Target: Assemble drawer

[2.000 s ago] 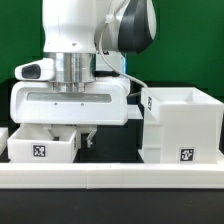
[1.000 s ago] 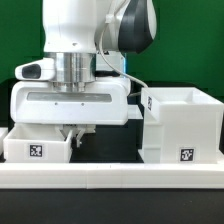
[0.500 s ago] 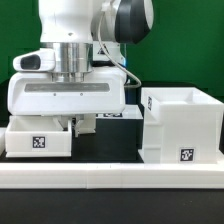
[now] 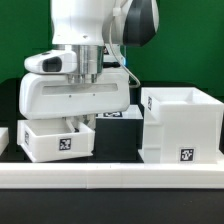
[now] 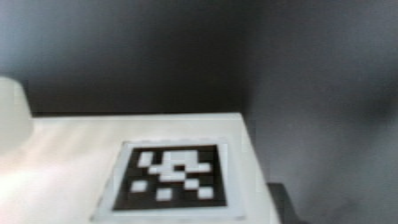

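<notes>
Exterior view shows my gripper (image 4: 74, 123) hanging under the broad, smooth white hand body, its pale fingertips dipping just inside the small tray (image 4: 45, 143). As far as I can see they are pinched onto the tray's wall. The tray sits slightly tilted rather than square, which fits a firm hold, though the hand body hides most of the fingers. It is a matte white, open-top rectangular box with thin straight walls, and its near face carries a square black-and-white tag (image 4: 66, 143). It is at the exterior view's left, just behind the long low white rail (image 4: 110, 170) that runs along the front edge. I cannot tell whether its underside touches the black table (image 4: 115, 145). My wrist view is blurred: a flat, chalky white surface (image 5: 71, 160) with a soft-edged checkered tag (image 5: 175, 176) on it and dark grey beyond. I cannot tell which part that surface belongs to. Across a dark gap, on the exterior view's right, stands the large case (image 4: 180, 125), cube-like with plain matte walls, upright and apart from the tray, a small tag (image 4: 187, 154) low on its near face. Behind that gap lies a thin strip of the marker board (image 4: 108, 115). A sliver of another white piece (image 4: 3, 138) shows at the far left edge.
</notes>
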`<state>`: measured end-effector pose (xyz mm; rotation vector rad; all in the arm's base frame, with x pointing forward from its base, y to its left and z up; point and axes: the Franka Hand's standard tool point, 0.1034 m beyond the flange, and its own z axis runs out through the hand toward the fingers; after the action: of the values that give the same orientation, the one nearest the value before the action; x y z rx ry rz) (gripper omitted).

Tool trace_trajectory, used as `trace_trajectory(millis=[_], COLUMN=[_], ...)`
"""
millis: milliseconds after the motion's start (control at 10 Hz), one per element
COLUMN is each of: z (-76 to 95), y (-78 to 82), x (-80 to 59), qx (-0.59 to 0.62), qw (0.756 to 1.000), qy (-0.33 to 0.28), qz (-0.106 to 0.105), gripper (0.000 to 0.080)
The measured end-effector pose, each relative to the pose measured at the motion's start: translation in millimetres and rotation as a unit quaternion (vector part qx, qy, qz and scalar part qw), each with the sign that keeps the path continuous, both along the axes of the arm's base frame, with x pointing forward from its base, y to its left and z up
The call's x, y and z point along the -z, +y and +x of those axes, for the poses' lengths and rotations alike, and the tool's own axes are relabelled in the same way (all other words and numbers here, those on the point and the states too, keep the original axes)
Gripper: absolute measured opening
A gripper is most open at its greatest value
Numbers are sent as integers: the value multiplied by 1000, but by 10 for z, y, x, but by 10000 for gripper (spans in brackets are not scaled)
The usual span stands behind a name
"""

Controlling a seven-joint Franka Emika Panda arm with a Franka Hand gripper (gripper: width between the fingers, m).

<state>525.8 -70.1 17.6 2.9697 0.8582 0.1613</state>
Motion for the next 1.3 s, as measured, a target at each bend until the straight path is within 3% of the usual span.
trace_trajectory(millis=[500,800,1100,1300], z=[-19,-3,-17,-22], y=[-31,101,81,76], x=[29,14,27,33], qx=[-161,-289,-388,-396], qw=[987,956,919,916], qy=[7,17,25,26], qz=[-23,-41,-56,-58], gripper=[41,41,41,41])
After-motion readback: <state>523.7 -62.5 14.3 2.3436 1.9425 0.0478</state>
